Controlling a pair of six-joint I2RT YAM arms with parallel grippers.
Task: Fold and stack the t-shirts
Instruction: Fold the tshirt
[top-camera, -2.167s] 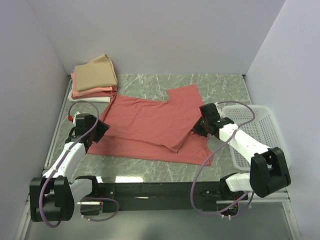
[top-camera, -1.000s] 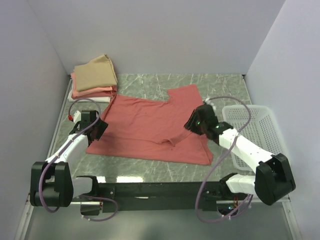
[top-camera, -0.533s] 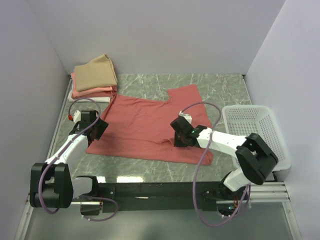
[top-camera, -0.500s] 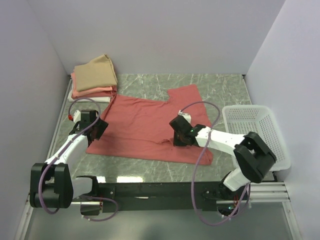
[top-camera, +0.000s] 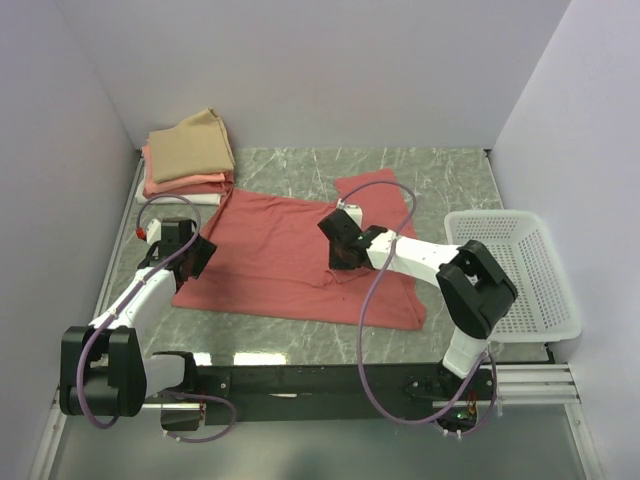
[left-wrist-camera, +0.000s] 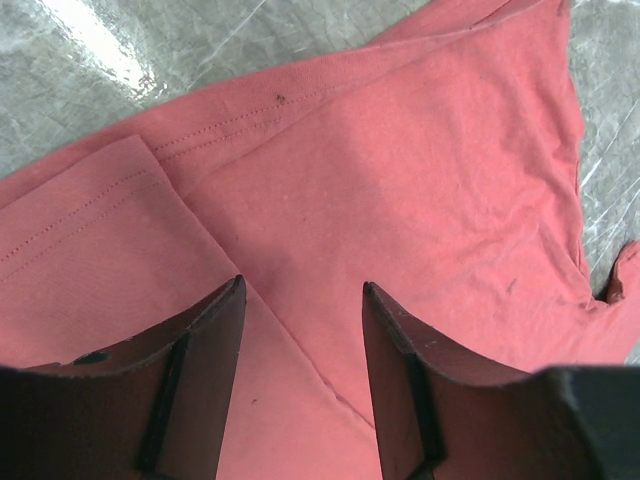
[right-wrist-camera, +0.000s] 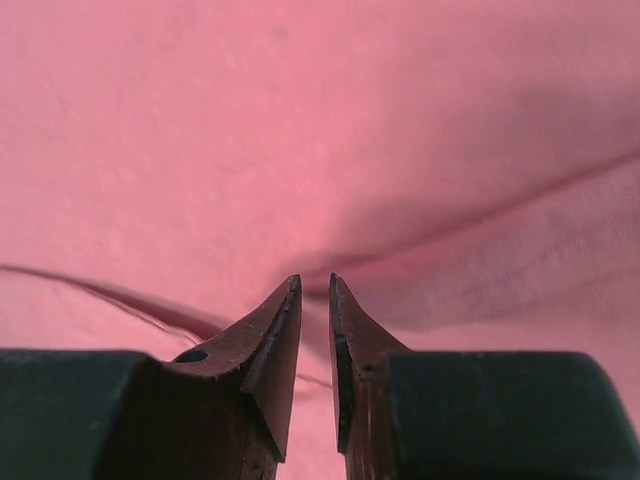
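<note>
In the top view, the salmon-red t-shirt (top-camera: 280, 260) is seen lying flat in the middle of the table (top-camera: 440, 170). Its long axis runs left to right, with one flap reaching toward the far right; which end carries the collar cannot be told. The folded t-shirts (top-camera: 188, 150) are stacked in the far left corner, and a basket (top-camera: 500, 216) stands to the right. The right gripper (top-camera: 338, 262) is set on the middle of the shirt, the left gripper (top-camera: 200, 258) at its left edge. In the left wrist view, the left gripper (left-wrist-camera: 303, 360) is held spread above the cloth (left-wrist-camera: 420, 180), with nothing clasped. In the right wrist view, the right gripper (right-wrist-camera: 314, 300) is drawn nearly together on a thin raised ridge of the shirt (right-wrist-camera: 300, 120). So slight a pinch could slip, or only one layer could be caught. With the left edge unheld, the whole shirt could be dragged and the fold skewed.
</note>
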